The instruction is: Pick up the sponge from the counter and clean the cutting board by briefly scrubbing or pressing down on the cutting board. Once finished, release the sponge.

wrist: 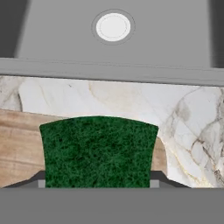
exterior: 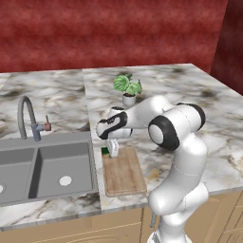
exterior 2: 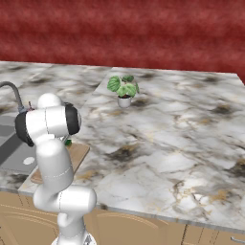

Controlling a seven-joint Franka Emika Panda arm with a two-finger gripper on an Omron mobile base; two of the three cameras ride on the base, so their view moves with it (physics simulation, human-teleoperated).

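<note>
Gripper (wrist: pixel 98 183) over marble counter (exterior: pixel 190 95); red wall (exterior: pixel 118 33) behind.

The sponge (wrist: pixel 98 151) has a coarse, fibrous dark green scouring face, rough and matt, while the cutting board (exterior: pixel 123 173) beneath it is light-brown wood with lengthwise grain and a dull finish. The counter (exterior 2: pixel 162 143) looks like smooth polished marble, white-grey with brownish veins, over tan wooden cabinets (exterior 2: pixel 143 229); the sink (exterior: pixel 45 168) is plain matt grey metal, smooth, like its faucet (exterior: pixel 26 118)

Cutting board (exterior 2: pixel 76 154) mostly in view, left of arm
</note>
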